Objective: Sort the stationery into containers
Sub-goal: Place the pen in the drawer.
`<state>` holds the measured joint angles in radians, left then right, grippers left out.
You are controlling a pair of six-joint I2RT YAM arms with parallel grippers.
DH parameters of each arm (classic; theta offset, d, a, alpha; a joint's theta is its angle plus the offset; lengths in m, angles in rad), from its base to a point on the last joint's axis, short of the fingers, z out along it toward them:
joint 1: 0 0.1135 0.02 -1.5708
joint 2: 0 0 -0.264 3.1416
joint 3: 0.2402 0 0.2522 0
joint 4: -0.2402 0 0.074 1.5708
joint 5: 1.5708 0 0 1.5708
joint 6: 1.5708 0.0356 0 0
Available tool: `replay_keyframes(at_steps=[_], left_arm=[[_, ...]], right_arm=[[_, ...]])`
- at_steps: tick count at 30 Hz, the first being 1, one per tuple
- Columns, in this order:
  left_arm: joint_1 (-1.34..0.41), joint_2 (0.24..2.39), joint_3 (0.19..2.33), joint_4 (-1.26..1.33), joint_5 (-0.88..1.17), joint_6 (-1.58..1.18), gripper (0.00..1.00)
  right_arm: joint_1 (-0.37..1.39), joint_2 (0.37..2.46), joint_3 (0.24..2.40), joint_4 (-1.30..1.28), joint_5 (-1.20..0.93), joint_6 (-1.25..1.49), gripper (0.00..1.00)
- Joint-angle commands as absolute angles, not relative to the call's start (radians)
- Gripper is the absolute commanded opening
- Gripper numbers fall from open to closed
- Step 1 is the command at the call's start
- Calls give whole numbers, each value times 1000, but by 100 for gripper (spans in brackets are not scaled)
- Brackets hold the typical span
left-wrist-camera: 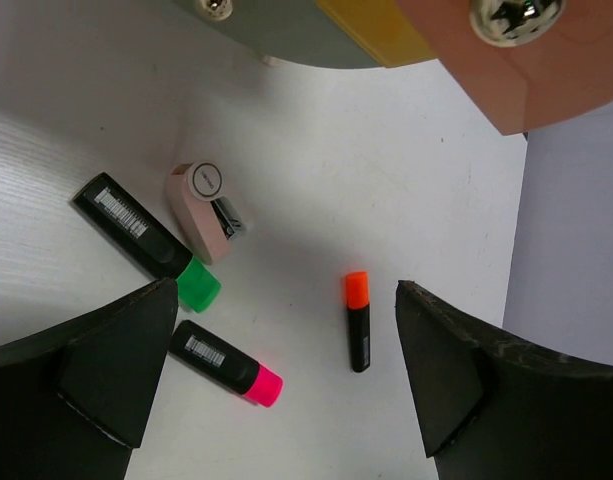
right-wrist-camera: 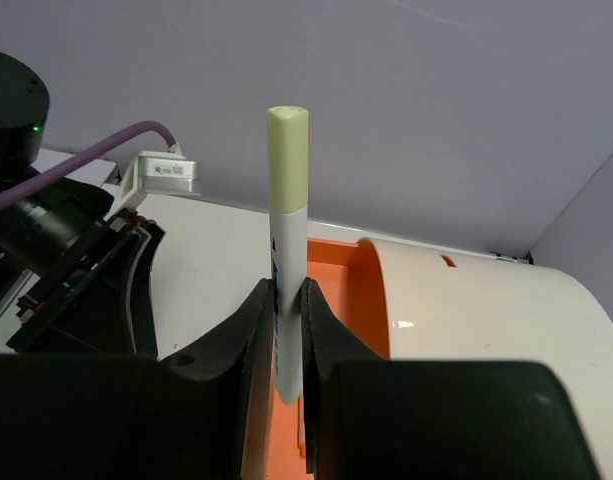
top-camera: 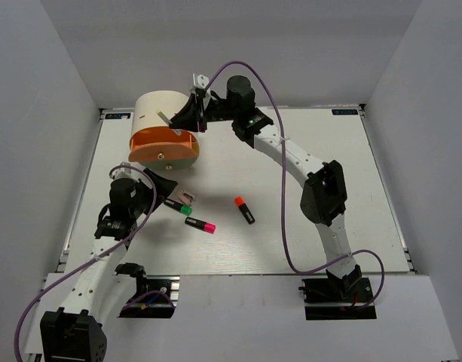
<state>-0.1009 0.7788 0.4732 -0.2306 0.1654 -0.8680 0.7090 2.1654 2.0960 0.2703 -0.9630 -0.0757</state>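
Note:
The cream cylindrical unit (top-camera: 161, 111) stands at the back left with its orange drawer (top-camera: 166, 148) pulled open. My right gripper (top-camera: 187, 118) is shut on a white stick with a yellow tip (right-wrist-camera: 287, 230), held upright over the open orange drawer (right-wrist-camera: 338, 290). My left gripper (left-wrist-camera: 286, 385) is open and empty above the table. Below it lie a green-capped highlighter (left-wrist-camera: 146, 240), a pink-capped one (left-wrist-camera: 226, 363), an orange-capped one (left-wrist-camera: 357, 320) and the small pink-and-white piece (left-wrist-camera: 208, 210).
In the left wrist view the orange drawer front with its knob (left-wrist-camera: 506, 15) and a yellow drawer edge (left-wrist-camera: 376, 30) sit at the top. The white table (top-camera: 328, 226) ends in grey walls on three sides.

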Motion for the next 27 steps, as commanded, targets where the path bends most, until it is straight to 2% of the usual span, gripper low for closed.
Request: replay_keyframes(at_steps=[1, 10, 11, 13, 14, 17, 21, 24, 27], left_arm=[[-107, 756, 480, -186, 150, -867, 99], [-107, 713, 471, -83, 150, -825, 94], [-107, 713, 480, -83, 150, -812, 92], [-107, 713, 480, -71, 150, -799, 92], [-107, 713, 491, -57, 150, -783, 92], [-107, 741, 500, -44, 163, -749, 91], [-107, 805, 532, -25, 163, -700, 90], [-107, 836, 557, -15, 163, -658, 89], [-107, 867, 580, 6, 163, -618, 86]], right_arm=[[719, 2198, 2103, 362, -937, -15, 0], [718, 2263, 2128, 331, -904, -21, 0], [719, 2272, 2131, 325, -896, -29, 9], [721, 2270, 2134, 313, -888, -40, 19], [721, 2267, 2132, 308, -891, -46, 27], [715, 2258, 2134, 290, -894, -54, 35], [709, 2228, 2123, 284, -900, -67, 40], [709, 2197, 2106, 281, -910, -80, 40], [695, 2154, 2097, 273, -902, -68, 31]])
